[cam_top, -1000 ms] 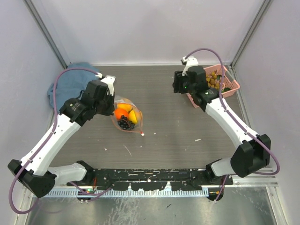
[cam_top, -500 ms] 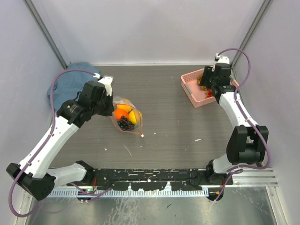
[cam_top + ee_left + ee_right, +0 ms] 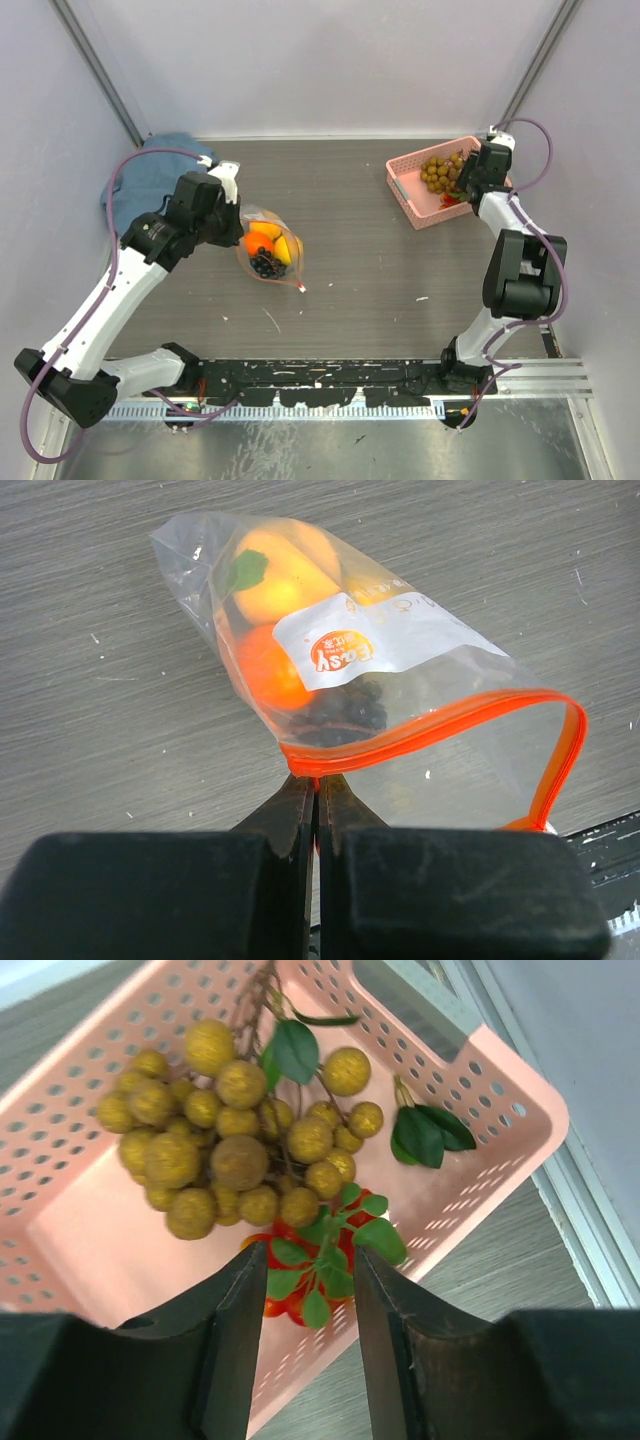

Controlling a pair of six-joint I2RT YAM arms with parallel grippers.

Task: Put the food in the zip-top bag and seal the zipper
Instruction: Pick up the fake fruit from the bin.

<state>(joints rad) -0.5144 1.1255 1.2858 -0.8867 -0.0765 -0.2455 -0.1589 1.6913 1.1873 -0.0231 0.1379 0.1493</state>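
The right hand (image 3: 305, 1260) has swung across the basket (image 3: 500, 1150) from its inner side to its outer edge. It now hangs over the tomatoes (image 3: 225, 1150), fingers apart and empty. The left hand (image 3: 318, 785) remains clamped on the zipper (image 3: 440, 720) of the bag (image 3: 400, 645). The bag lies on the counter (image 3: 380, 260) left of centre, with fruit (image 3: 270, 670) inside and its mouth partly open. The tomatoes are probably the next pick, and sealing comes after that.
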